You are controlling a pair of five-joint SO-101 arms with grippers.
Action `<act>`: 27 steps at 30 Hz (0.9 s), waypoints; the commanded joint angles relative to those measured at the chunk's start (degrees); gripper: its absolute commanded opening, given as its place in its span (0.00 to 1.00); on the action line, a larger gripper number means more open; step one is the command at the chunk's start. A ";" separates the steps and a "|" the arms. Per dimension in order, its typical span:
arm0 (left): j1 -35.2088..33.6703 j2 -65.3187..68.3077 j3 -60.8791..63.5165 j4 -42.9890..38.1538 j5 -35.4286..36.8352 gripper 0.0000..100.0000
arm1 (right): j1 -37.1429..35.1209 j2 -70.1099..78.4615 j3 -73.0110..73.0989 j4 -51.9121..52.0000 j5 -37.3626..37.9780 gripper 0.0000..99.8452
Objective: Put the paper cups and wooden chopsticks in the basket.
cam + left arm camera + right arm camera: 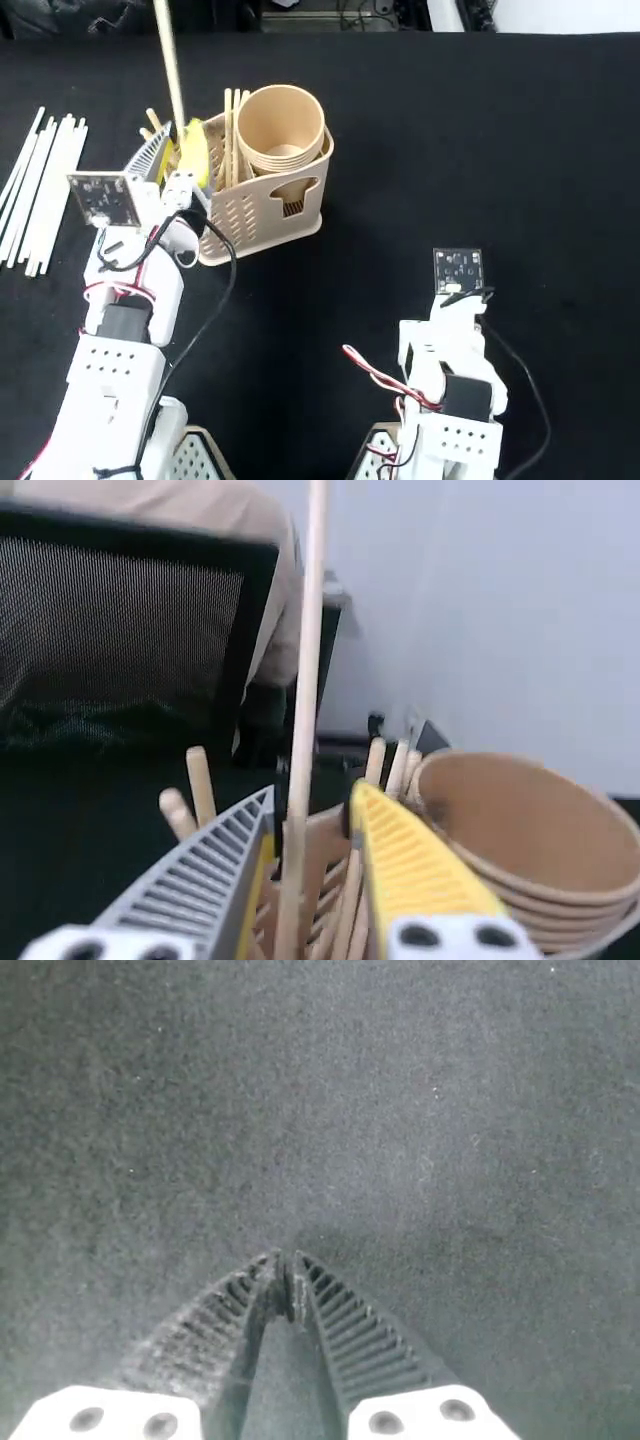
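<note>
One basket [262, 215] left of table [480, 130] centre, holding one cup stack [282, 125] and several chopsticks [232, 130]. Some eight white sticks [45, 190] at left edge. Left gripper [312, 790] open around one upright chopstick [305, 680] over basket. Right gripper [288, 1257] closed, empty, near front edge.

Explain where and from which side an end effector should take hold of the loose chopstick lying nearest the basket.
Grip that chopstick near mid-length, straight down from above, jaws across its width. It lies flat on the black cloth, long and thin, with other sticks packed along one side, so a side approach would probably fail.
</note>
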 commanded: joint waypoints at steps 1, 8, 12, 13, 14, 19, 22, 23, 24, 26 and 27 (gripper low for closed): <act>-0.31 -0.62 -8.48 12.22 2.37 0.17 | -0.62 -3.82 -0.48 0.18 0.00 0.01; -0.31 -7.56 -14.90 25.67 2.37 0.17 | -0.62 -3.82 -0.48 0.18 0.00 0.01; -0.75 -16.79 -16.22 31.47 2.37 0.17 | -0.62 -3.82 -0.48 0.18 0.00 0.01; -0.75 -19.08 -16.48 33.23 2.37 0.17 | -0.62 -3.82 -0.48 0.18 0.00 0.01; -0.75 -21.45 -16.92 35.25 2.29 0.17 | -0.62 -3.82 -0.48 0.18 0.00 0.01; -5.67 -28.57 -19.21 43.52 1.76 0.17 | -0.62 -3.82 -0.48 0.18 0.00 0.01; -10.68 -28.31 -18.95 46.86 1.58 0.17 | -0.62 -3.82 -0.48 0.18 0.00 0.01; -12.79 -28.04 -18.68 47.82 1.49 0.17 | -0.62 -3.82 -0.48 0.18 0.00 0.01; -15.08 -27.69 -18.59 48.53 1.49 0.17 | -0.62 -3.82 -0.48 0.18 0.00 0.01; -19.56 -26.73 -18.59 48.44 1.49 0.17 | -0.62 -3.82 -0.48 0.18 0.00 0.01; -21.32 -26.02 -18.68 47.74 1.49 0.17 | -0.62 -3.82 -0.48 0.18 0.00 0.01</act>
